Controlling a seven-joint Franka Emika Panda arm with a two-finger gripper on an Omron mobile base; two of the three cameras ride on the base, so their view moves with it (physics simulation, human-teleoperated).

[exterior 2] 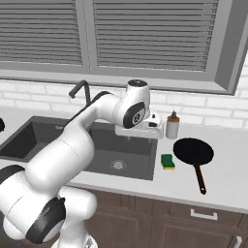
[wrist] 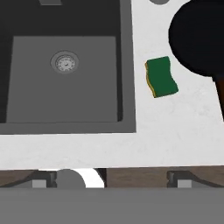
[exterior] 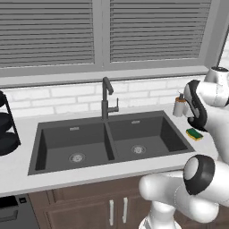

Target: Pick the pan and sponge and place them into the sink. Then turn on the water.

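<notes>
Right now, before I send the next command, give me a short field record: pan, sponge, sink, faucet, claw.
pan: on the counter right of the sink, handle toward the counter's front edge
sponge: on the counter between sink and pan, green side up
sink: both basins hold nothing, neither item in yet
faucet: behind the divider, no water running
claw: open, holding nothing, up above the counter looking down near the sponge
</notes>
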